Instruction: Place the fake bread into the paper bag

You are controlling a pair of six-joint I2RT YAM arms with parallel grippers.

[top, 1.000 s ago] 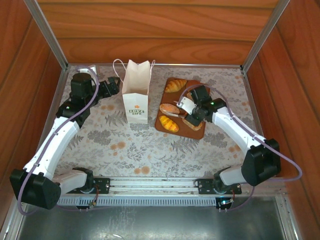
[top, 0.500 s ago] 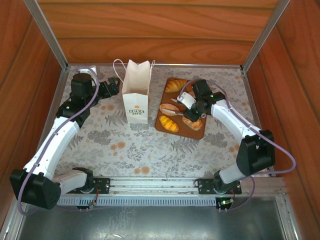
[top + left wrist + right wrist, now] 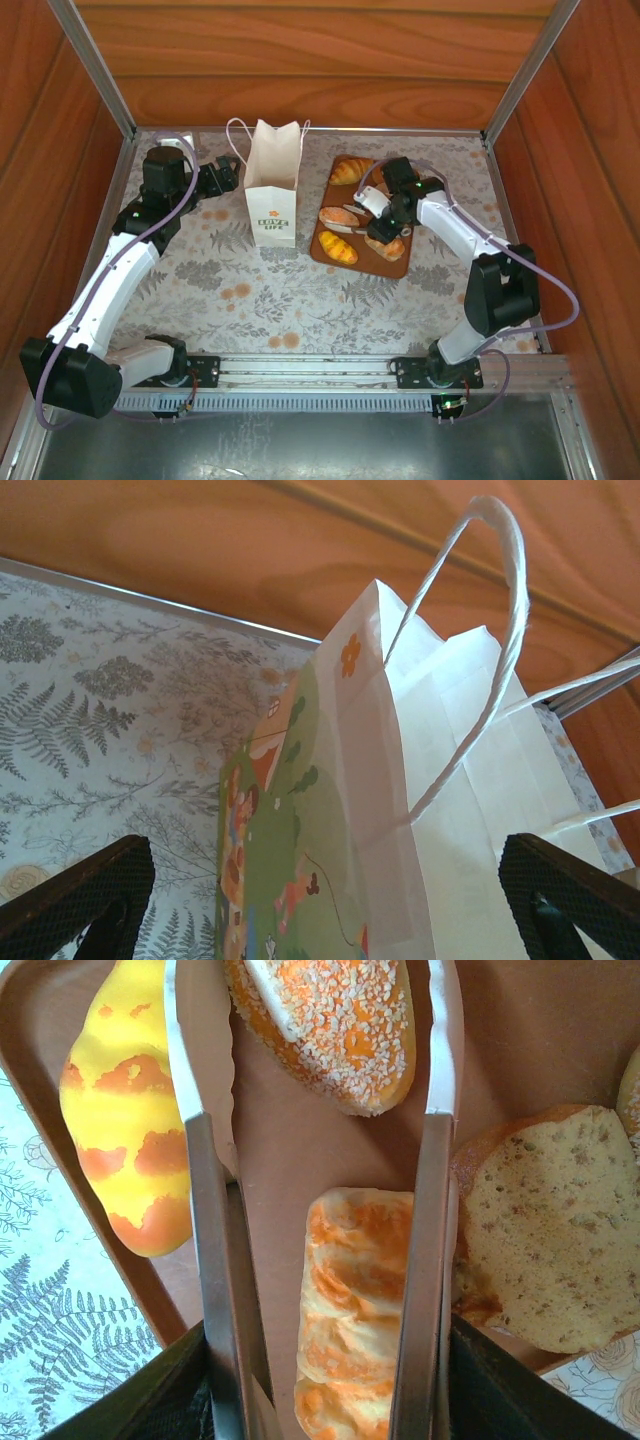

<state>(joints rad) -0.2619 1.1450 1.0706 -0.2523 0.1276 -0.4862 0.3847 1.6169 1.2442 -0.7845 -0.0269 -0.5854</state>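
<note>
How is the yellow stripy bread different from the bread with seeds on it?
The yellow stripy bread is smooth, with orange patches; the seeded bread is orange and speckled with pale seeds. The yellow stripy bread lies outside the tongs; the seeded bread lies between the tong arms. Both rest on the brown board.

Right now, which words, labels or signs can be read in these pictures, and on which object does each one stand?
"LOVE LIFE": green letters, low on the front of the paper bag, top view; small but readable.
Orange logo above those words: a sign without readable letters.
Orange flower mark and coloured drawing on the bag's side, left wrist view: no words.
Tongs, fake bread, board: no text.
</note>
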